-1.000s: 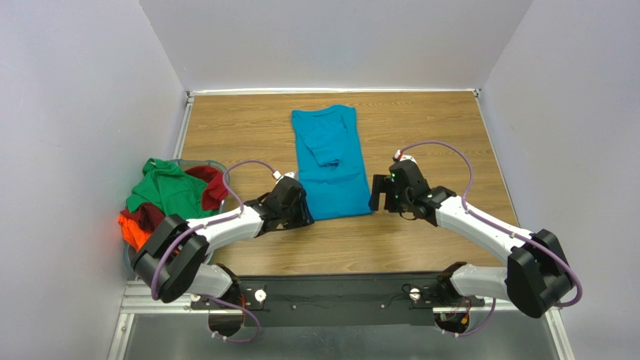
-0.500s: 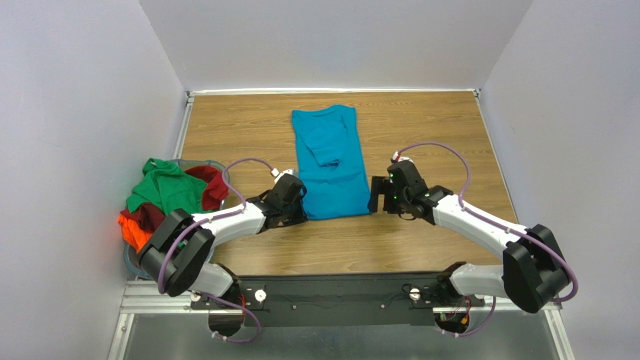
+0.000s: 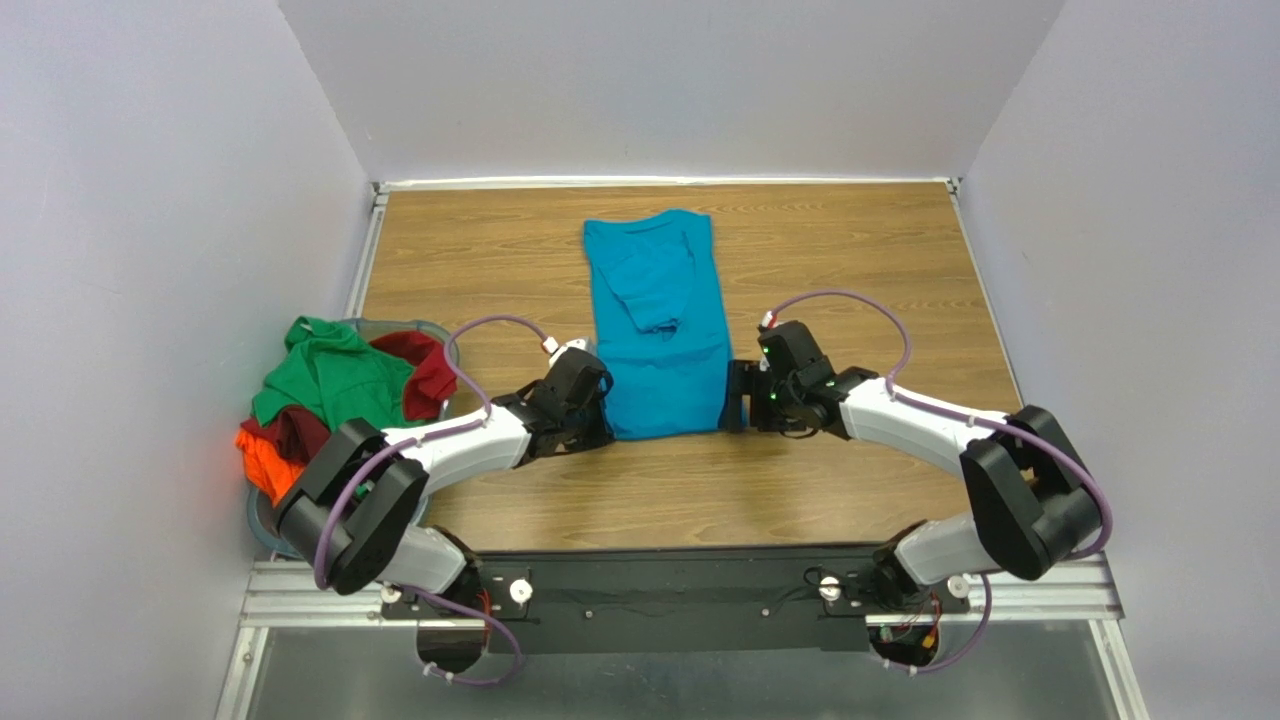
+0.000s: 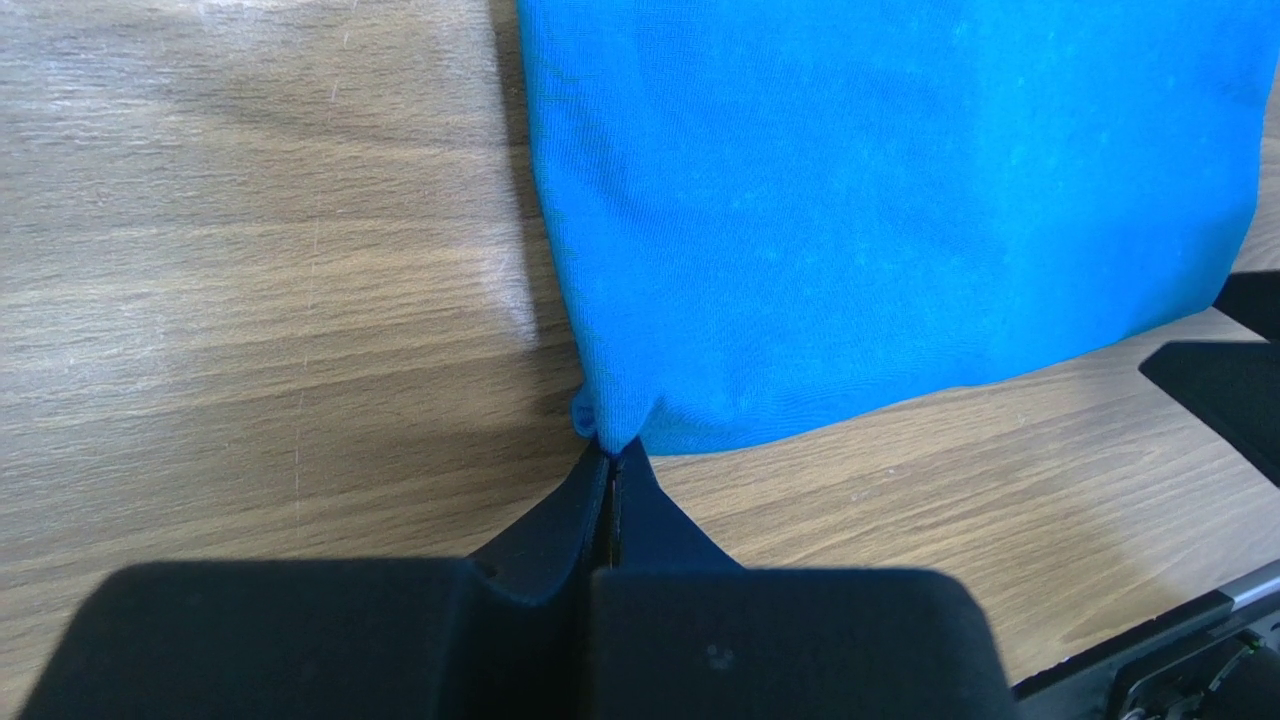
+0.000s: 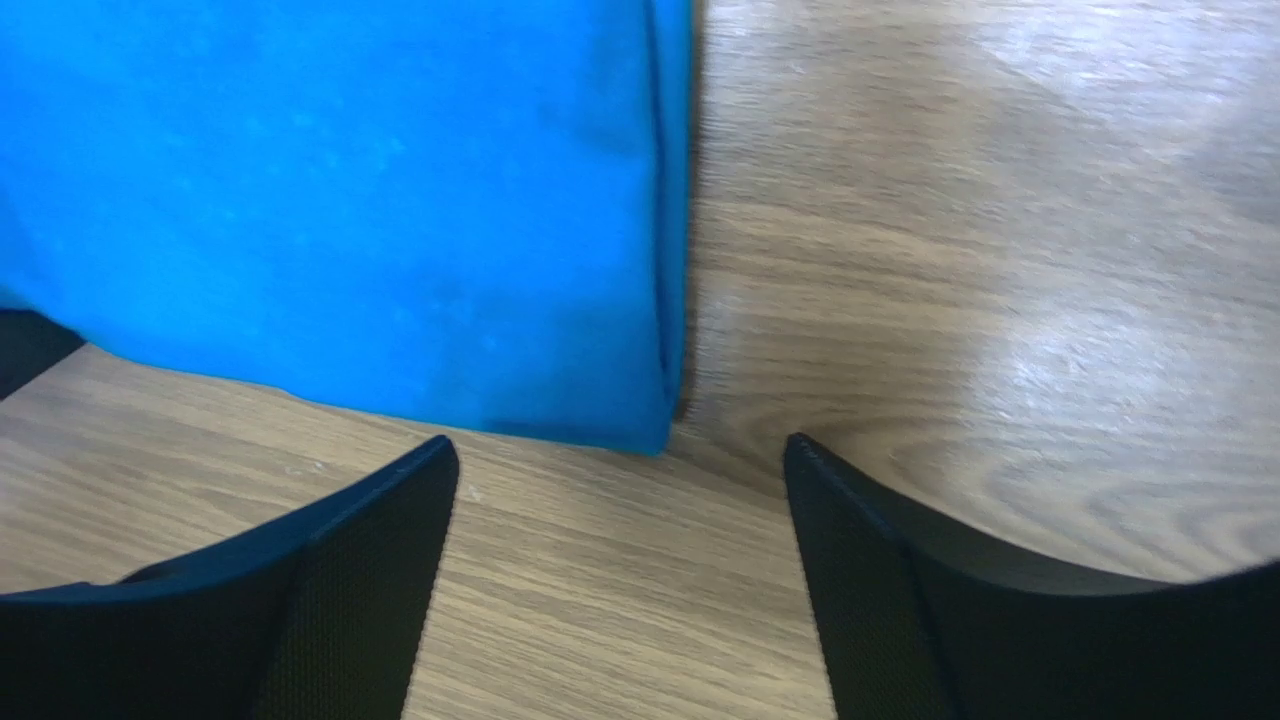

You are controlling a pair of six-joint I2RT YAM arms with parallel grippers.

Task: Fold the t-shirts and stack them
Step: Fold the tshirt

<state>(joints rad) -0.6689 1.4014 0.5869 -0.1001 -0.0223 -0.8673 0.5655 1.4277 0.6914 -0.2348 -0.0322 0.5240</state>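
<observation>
Left gripper [image 4: 609,468] is clamped tight on the near-left corner of the teal-blue t-shirt [image 4: 902,210], jaws together with a little nub of hem bunched at the tips. Right gripper [image 5: 616,458] is spread wide and low over the table [image 5: 977,300], a finger on either side of the near-right corner and nothing in it yet. The shirt lies flat mid-table, long and narrow. Its sides are folded in, a sleeve lies on top, and the hem is toward me.

I read this as the set-up for folding hem up to collar. To do it well, my right side has to catch every layer, because that edge looks doubled over and a shallow bite would lift only the top ply. I want both corners gripped alike. Then I'd raise them level, keep the hem stretched between my hands so it doesn't sag, and carry it straight away from me to land square on the far end.

Off to my left is the basket [image 3: 259,510], heaped with the green t-shirt [image 3: 323,383], the dark red t-shirt [image 3: 425,368] and the orange t-shirt [image 3: 263,458]. It is well apart from the teal one but close beside my left arm, so a wide elbow swing could snag that pile. The loose sleeve on top may also slide as I fold.
</observation>
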